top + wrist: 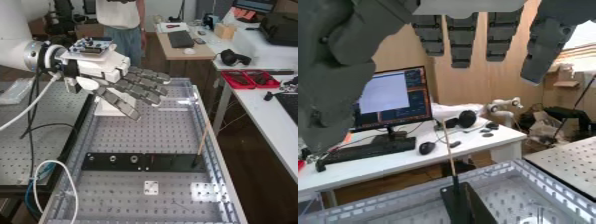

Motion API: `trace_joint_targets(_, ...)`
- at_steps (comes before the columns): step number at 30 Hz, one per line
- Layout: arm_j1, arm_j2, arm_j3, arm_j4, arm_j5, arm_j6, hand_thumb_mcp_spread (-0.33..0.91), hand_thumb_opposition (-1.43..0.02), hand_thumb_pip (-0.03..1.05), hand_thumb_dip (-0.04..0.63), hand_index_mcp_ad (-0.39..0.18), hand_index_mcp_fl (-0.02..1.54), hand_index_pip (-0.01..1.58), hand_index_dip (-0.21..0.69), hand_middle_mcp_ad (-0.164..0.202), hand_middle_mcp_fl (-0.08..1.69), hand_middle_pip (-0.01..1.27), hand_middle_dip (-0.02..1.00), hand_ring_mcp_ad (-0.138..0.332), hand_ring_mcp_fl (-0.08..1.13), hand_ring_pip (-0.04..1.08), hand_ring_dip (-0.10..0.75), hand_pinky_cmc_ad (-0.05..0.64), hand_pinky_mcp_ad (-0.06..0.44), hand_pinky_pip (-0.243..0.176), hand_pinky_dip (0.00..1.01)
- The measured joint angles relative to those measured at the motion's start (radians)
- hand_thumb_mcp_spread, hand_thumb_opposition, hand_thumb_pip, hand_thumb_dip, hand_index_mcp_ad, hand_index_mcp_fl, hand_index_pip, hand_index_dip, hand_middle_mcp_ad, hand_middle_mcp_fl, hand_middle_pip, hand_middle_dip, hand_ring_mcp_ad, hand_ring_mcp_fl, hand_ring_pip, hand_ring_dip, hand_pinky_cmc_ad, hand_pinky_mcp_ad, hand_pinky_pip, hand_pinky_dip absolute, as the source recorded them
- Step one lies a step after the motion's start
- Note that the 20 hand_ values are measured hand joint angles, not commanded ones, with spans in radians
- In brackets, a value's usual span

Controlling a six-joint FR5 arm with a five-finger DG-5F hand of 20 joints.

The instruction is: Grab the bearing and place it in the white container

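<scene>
Bearing-like metal rings (113, 158) sit toward one end of a black strip (154, 167); a thin stick (203, 137) juts up at the other. Fingers straight and spread, the hand (136, 86) hangs well apart, near a white block (106, 108).

1. High view: I look down at a slant along the perforated grey metal tabletop (123, 135).
2. Wrist view: nearer, I face across it towards a white desk (398, 163).
3. Both share a thin wooden stick (203, 139).

Strip (142, 162) across the tray (120, 131); stick (202, 141) on its right end; plate (151, 188) before the strip
</scene>
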Motion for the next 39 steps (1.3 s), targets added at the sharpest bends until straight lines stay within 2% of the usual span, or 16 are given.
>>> trace_joint_targets(2,-0.005,-0.014,-0.022,0.035,0.005,0.013,0.23,-0.73,0.49,0.065,0.009,0.04,0.09,-0.052,0.093,0.03,0.15,0.16,0.178,0.0,0.1,0.063,0.443,0.354,-0.093,0.34)
trace_joint_targets(6,-0.015,-0.043,-0.051,0.08,0.013,0.028,0.23,-0.73,0.56,0.093,0.005,0.07,0.16,-0.058,0.089,0.03,0.15,0.15,0.178,0.0,0.1,0.063,0.443,0.354,-0.089,0.34)
trace_joint_targets(8,-0.022,-0.067,-0.062,0.094,0.016,0.037,0.25,-0.74,0.56,0.126,-0.007,0.07,0.29,-0.058,0.093,0.04,0.15,0.16,0.178,0.0,0.1,0.063,0.447,0.358,-0.093,0.34)
trace_joint_targets(12,-0.035,-0.1,-0.07,0.102,0.016,0.046,0.28,-0.76,0.62,0.14,-0.024,0.07,0.53,-0.058,0.093,0.03,0.15,0.16,0.178,0.0,0.1,0.063,0.443,0.358,-0.089,0.34)
trace_joint_targets(15,-0.047,-0.126,-0.072,0.106,0.016,0.05,0.28,-0.77,0.62,0.173,-0.04,0.07,0.67,-0.052,0.093,0.02,0.15,0.16,0.178,0.0,0.1,0.063,0.447,0.354,-0.089,0.34)
trace_joint_targets(17,-0.057,-0.146,-0.074,0.117,0.015,0.049,0.3,-0.77,0.62,0.175,-0.042,0.07,0.82,-0.042,0.089,0.02,0.15,0.15,0.178,0.0,0.1,0.063,0.443,0.354,-0.093,0.34)
trace_joint_targets(24,-0.083,-0.194,-0.076,0.162,0.009,0.042,0.32,-0.8,0.65,0.202,-0.051,0.07,1.17,-0.01,0.089,0.02,0.15,0.15,0.178,0.0,0.1,0.063,0.443,0.354,-0.093,0.34)
trace_joint_targets(34,-0.129,-0.271,-0.067,0.249,-0.041,0.008,0.34,-0.84,0.65,0.206,-0.056,0.02,1.41,0.093,0.093,0.02,0.14,0.16,0.18,0.0,0.1,0.063,0.442,0.34,-0.093,0.32)
trace_joint_targets(35,-0.134,-0.278,-0.067,0.261,-0.049,0.006,0.34,-0.83,0.65,0.222,-0.063,0.02,1.43,0.112,0.089,0.02,0.14,0.16,0.18,0.0,0.09,0.063,0.443,0.34,-0.089,0.32)
trace_joint_targets(39,-0.143,-0.293,-0.064,0.271,-0.064,-0.004,0.38,-0.87,0.72,0.237,-0.066,0.02,1.5,0.14,0.093,0.02,0.14,0.16,0.18,0.0,0.09,0.063,0.442,0.333,-0.093,0.29)
